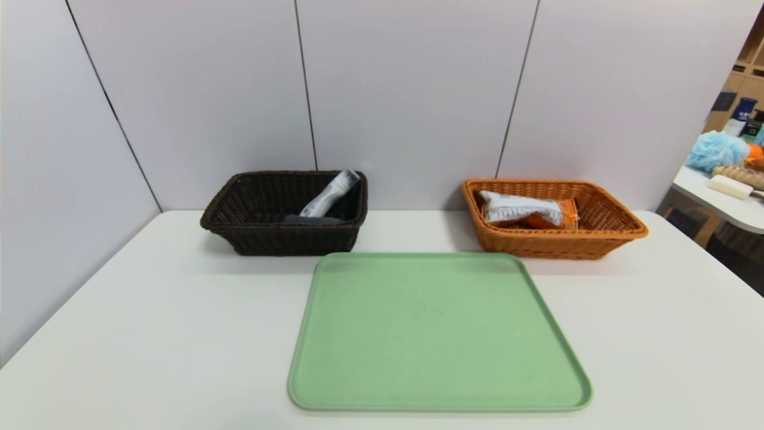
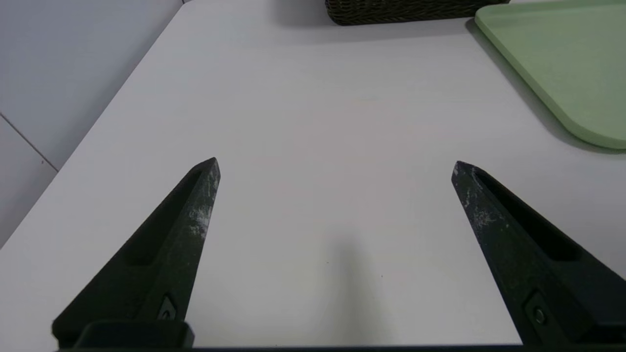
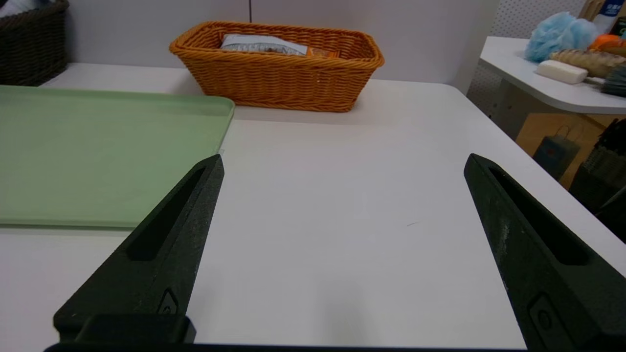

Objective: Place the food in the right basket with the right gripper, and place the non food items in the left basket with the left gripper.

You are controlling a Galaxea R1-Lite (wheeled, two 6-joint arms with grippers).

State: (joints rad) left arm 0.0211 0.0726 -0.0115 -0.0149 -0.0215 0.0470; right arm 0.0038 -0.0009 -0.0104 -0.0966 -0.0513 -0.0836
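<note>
Left claw (image 2: 335, 166): spread wide, holding nothing, hanging low over bare white table (image 2: 313, 146) near the left edge, short of the dark brown basket (image 2: 415, 11).
Right claw (image 3: 342, 161): spread wide too, holding nothing, low over the table's right side, just beside the green tray (image 3: 98, 146), pointing toward the orange-brown basket (image 3: 279, 83).
Green tray (image 1: 436, 334): bare, at the middle of the table's near half.
Snack packet (image 1: 528, 210): lying inside the orange-brown basket (image 1: 615, 230) at the far right of the table, white label panel up, orange film showing beneath.
Tube (image 1: 330, 194): leaning in the dark brown basket (image 1: 239, 224) at the far left, one end propped against the far wall.
Cloth roll (image 1: 313, 220): flat on that basket's floor, partly hidden by the near wall.
Progress: sorting looks complete, judging by the bare tray.
Handling, packet: likely light, crinkly, slippery film; best pinched across the narrow middle, gently, contents possibly crushable.
Handling, tube: probably light, stiff, smooth, prone to roll; better gripped across the body mid-length.
Handling, cloth: soft, compressible, forgiving; gripped across the roll's middle.
</note>
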